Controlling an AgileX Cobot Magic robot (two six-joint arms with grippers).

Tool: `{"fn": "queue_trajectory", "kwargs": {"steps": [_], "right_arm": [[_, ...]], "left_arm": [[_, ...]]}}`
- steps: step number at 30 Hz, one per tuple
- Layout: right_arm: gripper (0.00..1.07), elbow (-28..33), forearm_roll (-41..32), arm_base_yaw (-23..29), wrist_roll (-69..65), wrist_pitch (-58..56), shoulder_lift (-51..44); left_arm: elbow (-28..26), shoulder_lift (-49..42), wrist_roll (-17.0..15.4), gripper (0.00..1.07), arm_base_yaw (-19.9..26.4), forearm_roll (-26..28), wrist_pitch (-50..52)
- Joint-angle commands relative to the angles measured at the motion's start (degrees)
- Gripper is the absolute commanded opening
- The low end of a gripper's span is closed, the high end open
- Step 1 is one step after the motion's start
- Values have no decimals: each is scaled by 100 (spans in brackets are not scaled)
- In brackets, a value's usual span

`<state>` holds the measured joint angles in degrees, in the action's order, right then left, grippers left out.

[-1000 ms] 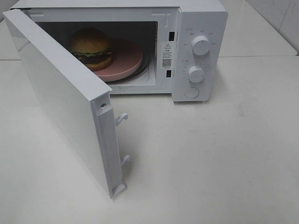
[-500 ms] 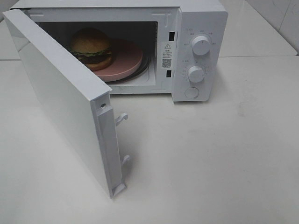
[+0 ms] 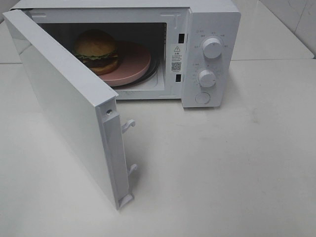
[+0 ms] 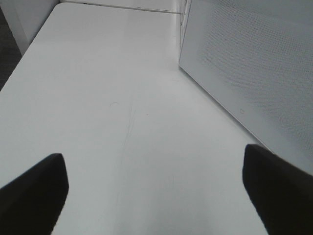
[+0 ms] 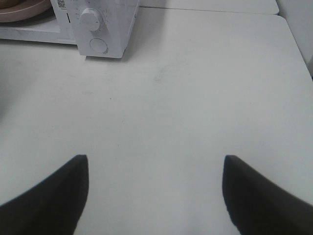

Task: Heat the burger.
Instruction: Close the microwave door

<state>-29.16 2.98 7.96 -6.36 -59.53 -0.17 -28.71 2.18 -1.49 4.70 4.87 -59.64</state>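
Nothing has moved: the burger point(image 3: 96, 49) sits in the open microwave point(image 3: 212, 29); the left end effector point(image 4: 154, 169) and right end effector point(image 5: 155, 164) gape, empty.

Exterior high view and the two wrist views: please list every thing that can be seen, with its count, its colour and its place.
microwave: one, white, at the back of the table.
door: one, white, open, swung out on the left.
latch hooks: two, white, on the door's free edge.
burger: one, golden-brown bun, green and dark layers, inside the microwave on the plate's left part.
plate: one, pink, inside the microwave.
knobs: two, white, on the right panel, one above the other.
button: one, white, round, below the knobs.
label: one, white with print, on the frame beside the opening.
table: one, white, under everything.
left gripper: one, black, open, over bare table beside the door.
right gripper: one, black, open, over bare table.
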Motion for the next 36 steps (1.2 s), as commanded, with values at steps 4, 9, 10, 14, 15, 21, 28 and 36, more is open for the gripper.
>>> {"fn": "queue_trajectory", "kwargs": {"steps": [4, 9, 10, 14, 15, 21, 28, 36], "right_arm": [[74, 6, 11, -46, 46, 11, -155], [74, 6, 11, -46, 40, 11, -155], [74, 6, 11, -46, 40, 11, -155], [74, 6, 11, -46, 40, 11, -155], [74, 6, 11, -46, 40, 11, -155], [74, 6, 11, -46, 40, 11, -155], [74, 6, 11, -46, 40, 11, -155], [74, 6, 11, -46, 40, 11, -155]], "left_arm": [[-155, 413, -6, 84, -17, 29, 453], [-115, 1117, -6, 65, -17, -69, 1324], [-115, 1117, -6, 65, -17, -69, 1324], [17, 1455, -6, 43, -17, -69, 1908], [126, 1610, -6, 32, -17, -63, 2263], [327, 2057, 11, 0, -17, -40, 3025], [625, 2699, 286, 0, -17, 155, 4360], [1301, 4016, 395, 0, -17, 275, 7311]]}}
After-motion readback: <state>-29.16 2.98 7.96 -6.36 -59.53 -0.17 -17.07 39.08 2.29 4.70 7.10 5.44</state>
